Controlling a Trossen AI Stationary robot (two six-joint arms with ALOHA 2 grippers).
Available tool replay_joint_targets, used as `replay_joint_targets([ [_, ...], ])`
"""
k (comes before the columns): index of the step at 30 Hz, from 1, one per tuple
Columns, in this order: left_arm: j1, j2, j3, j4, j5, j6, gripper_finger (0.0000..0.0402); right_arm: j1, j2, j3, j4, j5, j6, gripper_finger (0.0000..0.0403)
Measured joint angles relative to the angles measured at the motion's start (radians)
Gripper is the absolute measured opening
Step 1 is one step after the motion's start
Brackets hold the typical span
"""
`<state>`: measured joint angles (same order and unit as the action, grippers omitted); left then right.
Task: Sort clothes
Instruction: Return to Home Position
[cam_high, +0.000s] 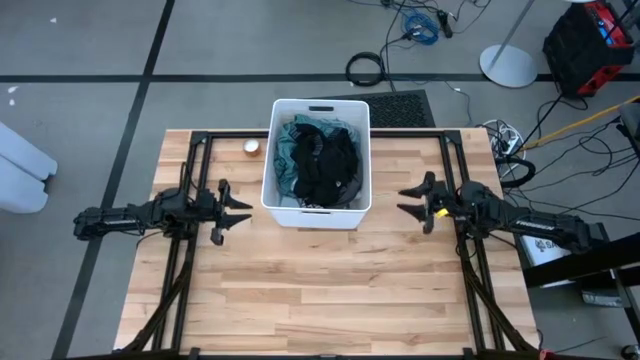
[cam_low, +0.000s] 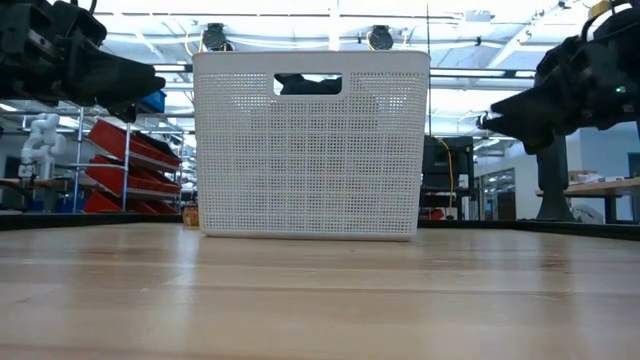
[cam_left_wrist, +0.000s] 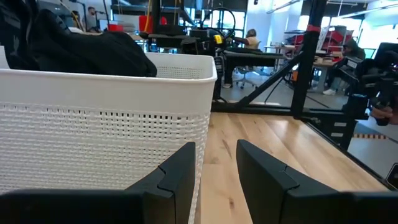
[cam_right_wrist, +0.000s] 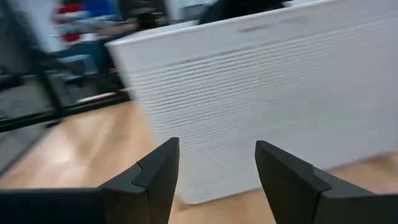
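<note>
The clothes (cam_high: 318, 160) lie heaped in a white perforated bin (cam_high: 284, 213) at the table's far middle; I see black and teal green pieces, and a black piece rises above the rim in the left wrist view (cam_left_wrist: 87, 53). My left gripper (cam_high: 240, 212) is open and empty, level, just left of the bin. My right gripper (cam_high: 410, 200) is open and empty, level, just right of the bin. Both point at the bin's side walls.
A small round thing (cam_high: 251, 148) lies on the table left of the bin's far corner. The wooden table's near half (cam_high: 320, 290) is bare. Black frame rails (cam_high: 190, 180) run along the table's left and right sides. People sit far off in the room.
</note>
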<state>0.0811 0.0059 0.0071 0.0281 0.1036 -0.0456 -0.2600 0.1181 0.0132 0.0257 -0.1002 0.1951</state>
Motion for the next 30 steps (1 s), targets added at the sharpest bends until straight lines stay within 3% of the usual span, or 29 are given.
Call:
replay_joint_targets([
  [2, 0.000, 0.000, 0.000, 0.000, 0.000, 0.000, 0.0125, 0.000, 0.000, 0.000, -0.002, 0.053, -0.013, 0.0199],
  [12, 0.000, 0.000, 0.000, 0.000, 0.000, 0.000, 0.0125, 0.023, 0.000, 0.000, -0.007, 0.094, -0.091, 0.0199],
  [30, 0.000, 0.000, 0.000, 0.000, 0.000, 0.000, 0.0125, 0.026, 0.000, 0.000, -0.008, 0.099, -0.051, 0.0199],
])
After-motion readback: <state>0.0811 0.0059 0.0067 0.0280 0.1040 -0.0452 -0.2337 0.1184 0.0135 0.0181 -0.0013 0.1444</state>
